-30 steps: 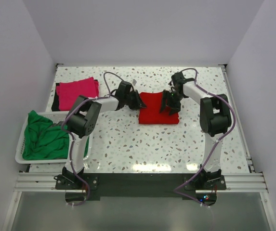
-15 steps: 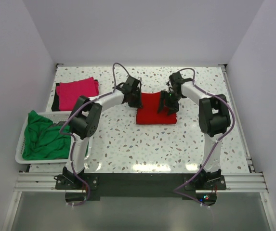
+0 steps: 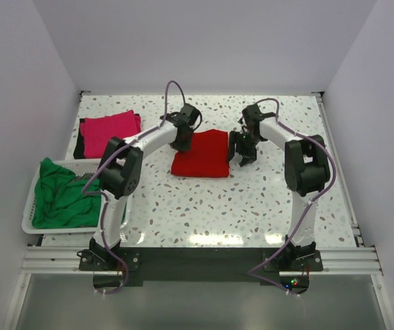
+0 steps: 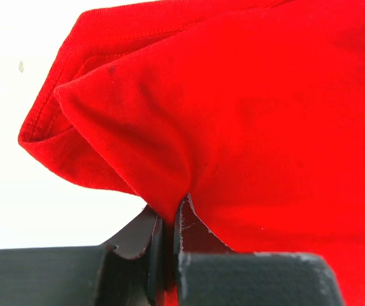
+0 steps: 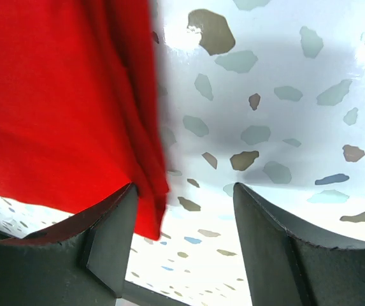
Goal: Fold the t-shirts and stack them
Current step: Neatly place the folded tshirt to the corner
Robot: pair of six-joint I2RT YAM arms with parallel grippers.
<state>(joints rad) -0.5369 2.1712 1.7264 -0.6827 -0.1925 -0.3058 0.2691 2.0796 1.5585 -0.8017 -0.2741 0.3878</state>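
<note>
left gripper (image 4: pixel 166 239) pinched shut on far-left fold of red t-shirt (image 3: pixel 202 158) | right gripper (image 5: pixel 182 223) jaws apart, empty, just beside its right edge | lies folded, middle of table (image 3: pixel 252 199) | soft, light, limp; layers likely slip, so pinch through all layers at corners

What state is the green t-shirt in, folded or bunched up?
Bunched up: the green t-shirt lies rumpled in the white basket, creased all over, with no straight folded edges.
</note>
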